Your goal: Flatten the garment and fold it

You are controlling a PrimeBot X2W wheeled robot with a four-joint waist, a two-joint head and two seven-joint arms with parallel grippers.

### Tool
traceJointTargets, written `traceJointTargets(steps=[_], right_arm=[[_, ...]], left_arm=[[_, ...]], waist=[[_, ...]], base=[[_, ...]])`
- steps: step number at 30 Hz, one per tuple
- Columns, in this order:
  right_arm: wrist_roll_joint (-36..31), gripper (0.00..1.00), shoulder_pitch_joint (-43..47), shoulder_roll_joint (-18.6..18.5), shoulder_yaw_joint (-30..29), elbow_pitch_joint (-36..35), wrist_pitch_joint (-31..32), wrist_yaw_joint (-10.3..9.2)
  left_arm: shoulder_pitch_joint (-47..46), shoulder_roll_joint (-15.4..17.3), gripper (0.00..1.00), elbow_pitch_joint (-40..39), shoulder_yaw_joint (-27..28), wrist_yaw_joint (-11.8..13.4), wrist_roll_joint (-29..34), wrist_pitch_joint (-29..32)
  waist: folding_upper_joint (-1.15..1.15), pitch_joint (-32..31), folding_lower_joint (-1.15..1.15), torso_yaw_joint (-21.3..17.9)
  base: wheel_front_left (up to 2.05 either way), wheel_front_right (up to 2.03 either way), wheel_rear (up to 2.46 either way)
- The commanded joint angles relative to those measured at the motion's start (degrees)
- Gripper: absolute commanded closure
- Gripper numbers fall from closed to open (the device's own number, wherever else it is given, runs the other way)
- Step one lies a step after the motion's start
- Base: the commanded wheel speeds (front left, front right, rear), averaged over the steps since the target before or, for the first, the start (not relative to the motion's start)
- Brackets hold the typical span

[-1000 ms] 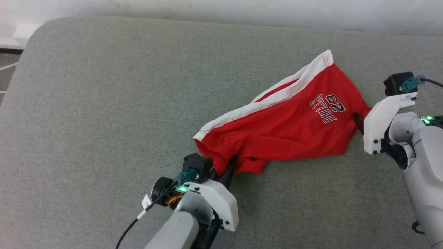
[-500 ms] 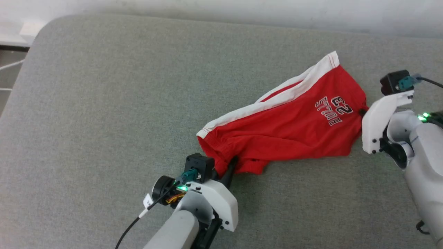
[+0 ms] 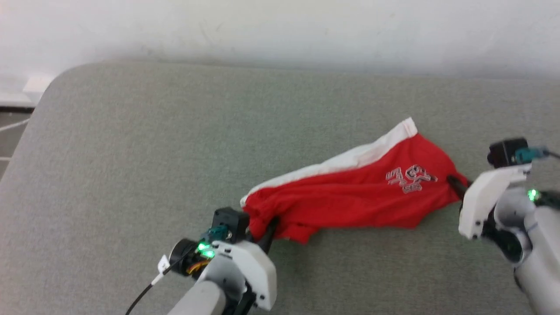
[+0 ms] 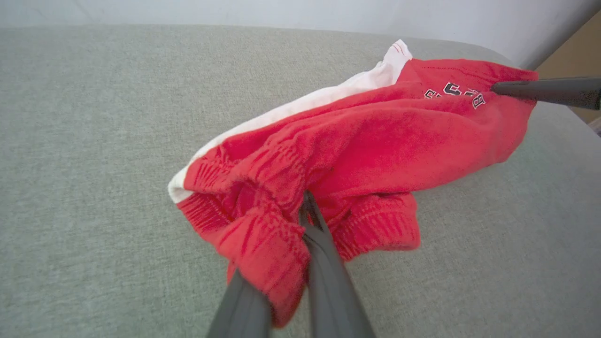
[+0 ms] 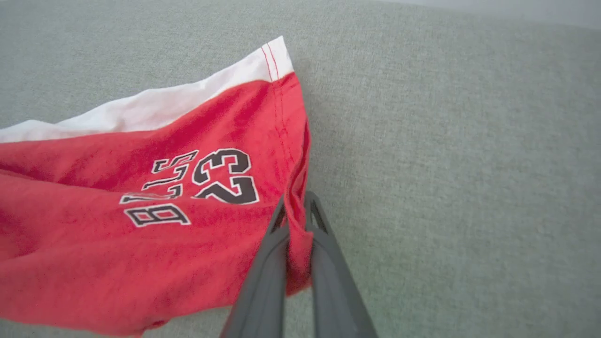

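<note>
Dark-fingered left gripper (image 4: 307, 206): clenched on bunched red elastic waistband (image 4: 375, 225).
Right gripper (image 5: 296, 202): clenched on leg hem (image 5: 285, 122) beside "23".
Basketball shorts (image 3: 350, 203): one red pair, stretched between the two grippers.
Upholstered surface (image 3: 131, 153): one, grey, beneath shorts.

A plain indoor room, most like a test space or lab, though that cannot be told for certain; a broad grey-green upholstered surface (image 3: 131, 153) with a rounded corner stands against a bare white wall (image 3: 280, 30); a tan panel (image 4: 575, 56) shows beside it.
</note>
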Motion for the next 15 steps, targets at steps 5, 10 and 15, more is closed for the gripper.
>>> traceJointTargets(steps=[5, 10, 15], right_arm=[[2.11, 1.0, 9.61, 0.15, -2.96, -7.35, -1.76, -0.13], [1.41, 1.0, 19.54, 2.75, -7.77, -15.61, -1.39, -0.13], [-0.11, 1.0, 28.97, 6.35, -12.63, -23.48, 1.7, -0.13]], left_arm=[[4.43, 3.34, 1.0, -2.35, 0.15, -1.03, -2.13, 3.73], [8.17, 5.88, 1.0, -3.63, 0.55, -1.1, -4.15, 6.64], [11.0, 7.69, 1.0, -3.68, 0.86, -0.81, -5.51, 8.52]], waist=[[0.0, -4.32, 0.0, -3.47], [0.0, -5.62, 0.0, -5.18], [0.0, -6.03, 0.0, -6.36]], base=[[0.0, 0.0, 0.0], [0.0, 0.0, 0.0], [0.0, 0.0, 0.0]])
